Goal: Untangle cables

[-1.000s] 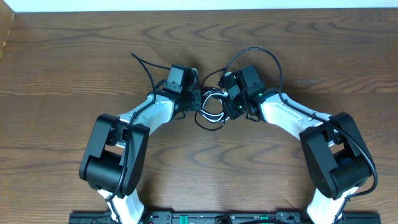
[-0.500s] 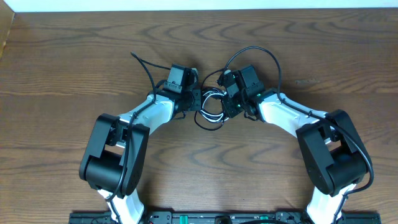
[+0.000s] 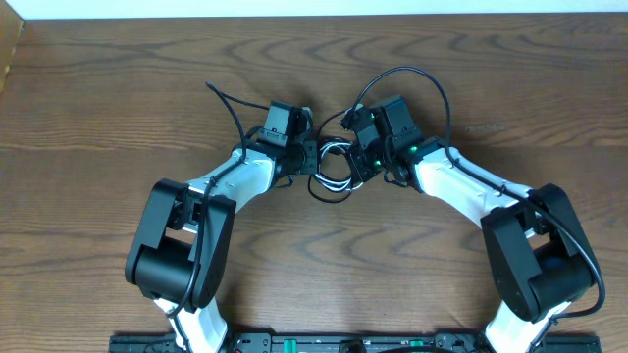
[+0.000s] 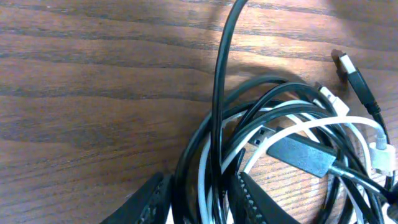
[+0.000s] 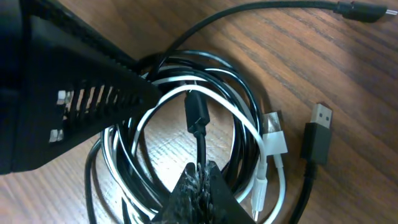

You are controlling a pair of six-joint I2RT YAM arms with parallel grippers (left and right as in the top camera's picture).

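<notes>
The cables (image 3: pixel 334 175), a black cable (image 5: pixel 199 149) and a white cable (image 5: pixel 274 142) looped together in a small bundle, lie on the wooden table (image 3: pixel 118 98) just above the middle of the overhead frame, between the two grippers. The left gripper (image 3: pixel 312 157) reaches the bundle from the left of that frame. In its wrist view two ribbed fingers (image 4: pixel 154 200) stand at the bottom edge with several black and white strands filling the gap between them, but it is only part open around that part of the bundle, not clenched. The right gripper (image 3: pixel 355 159) meets the bundle from the right, its fingertips (image 5: pixel 198 186) pinched together on the black cable just below a small black plug (image 5: pixel 195 115) (the strand runs straight down into the tips). A flat black plug (image 5: pixel 317 134) lies on the wood just beside the loops, at the right of that view.
</notes>
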